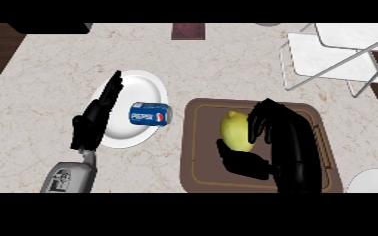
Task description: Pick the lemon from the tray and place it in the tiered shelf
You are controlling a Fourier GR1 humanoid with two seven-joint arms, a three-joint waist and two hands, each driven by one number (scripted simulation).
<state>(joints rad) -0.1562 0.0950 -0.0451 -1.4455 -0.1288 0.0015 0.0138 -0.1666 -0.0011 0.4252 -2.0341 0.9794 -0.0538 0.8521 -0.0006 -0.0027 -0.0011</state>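
Observation:
A yellow lemon (235, 131) lies on the brown tray (203, 170) at the lower right. My right hand (284, 140) is over the tray with its fingers and thumb curled round the lemon, hiding its right side. The white tiered shelf (328, 55) stands at the upper right corner of the counter, well apart from the tray. My left hand (96, 117) rests open at the left, fingers straight and pointing up, over the edge of a white plate.
A white plate (144, 87) lies left of the tray with a blue Pepsi can (150, 114) lying on its right edge. A dark red object (188, 31) sits at the counter's back edge. Part of a white round thing (365, 181) shows at the lower right.

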